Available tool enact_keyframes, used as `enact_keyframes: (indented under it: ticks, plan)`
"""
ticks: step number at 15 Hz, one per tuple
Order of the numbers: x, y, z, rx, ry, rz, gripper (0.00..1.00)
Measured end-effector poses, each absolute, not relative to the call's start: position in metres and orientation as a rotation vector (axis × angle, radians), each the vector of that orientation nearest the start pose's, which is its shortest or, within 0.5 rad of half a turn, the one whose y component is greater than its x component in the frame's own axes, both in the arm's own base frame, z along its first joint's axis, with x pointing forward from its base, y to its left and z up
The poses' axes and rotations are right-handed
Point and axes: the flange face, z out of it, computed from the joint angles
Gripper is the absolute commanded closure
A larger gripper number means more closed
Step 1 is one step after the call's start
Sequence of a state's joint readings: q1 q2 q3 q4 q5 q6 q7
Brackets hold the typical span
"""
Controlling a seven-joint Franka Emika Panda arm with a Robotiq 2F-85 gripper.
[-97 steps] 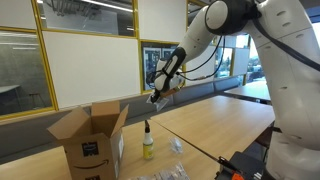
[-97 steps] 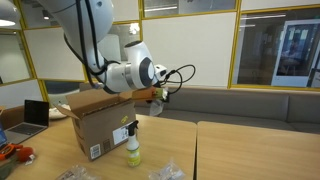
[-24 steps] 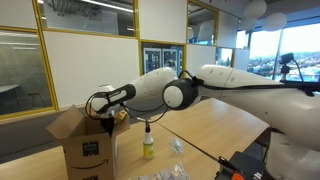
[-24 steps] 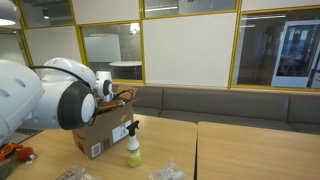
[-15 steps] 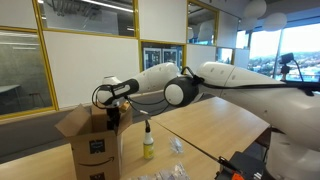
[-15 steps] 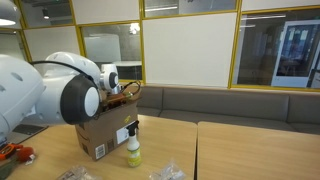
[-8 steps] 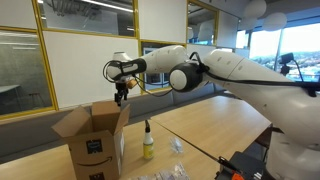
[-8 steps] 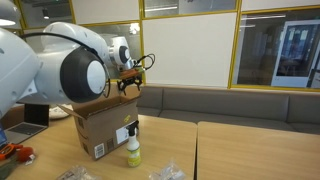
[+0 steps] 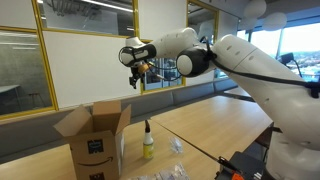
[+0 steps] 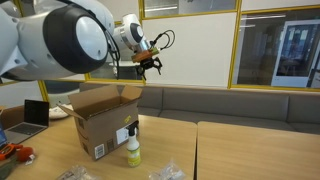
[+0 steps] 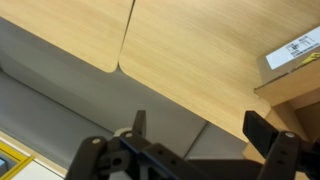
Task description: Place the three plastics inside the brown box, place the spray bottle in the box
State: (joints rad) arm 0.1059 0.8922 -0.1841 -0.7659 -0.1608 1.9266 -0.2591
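- Since half a second before, the claw (image 10: 148, 66) had climbed from just over the brown box (image 10: 101, 125) and hung high at the box's 1 o'clock in both exterior views.
- In the wrist view the claw (image 11: 200, 140) was spread wide, with grey seating showing between its fingers (image 11: 262, 131).
- The spray bottle (image 10: 133, 148) stood upright on the worktop, long axis vertical and black trigger head on top, just beside the box at its 4 o'clock. Which way the nozzle faced could not be made out.
- The box sat with its flaps open and upward; nothing stood between it and the bottle.
- Crumpled clear plastics (image 10: 168, 172) lay on the worktop at the bottle's 5 o'clock, and another piece (image 10: 75, 173) at its 8 o'clock.
- A laptop (image 10: 35, 113) stood at the box's 9 o'clock.
- A white label (image 10: 97, 151) and dark printed marks (image 10: 125, 128) showed on the box's sides, too small to read.
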Motion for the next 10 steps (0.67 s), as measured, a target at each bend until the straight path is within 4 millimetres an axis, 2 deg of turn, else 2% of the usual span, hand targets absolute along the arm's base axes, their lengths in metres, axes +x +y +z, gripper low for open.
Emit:
enact_keyframes:
  ticks: [5,10]
  plan:
    - [0.776,-0.052,0.416,-3.508,-0.188,-0.217,0.0]
    - [0.746,-0.076,0.362,-3.495,0.068,-0.069,0.0]
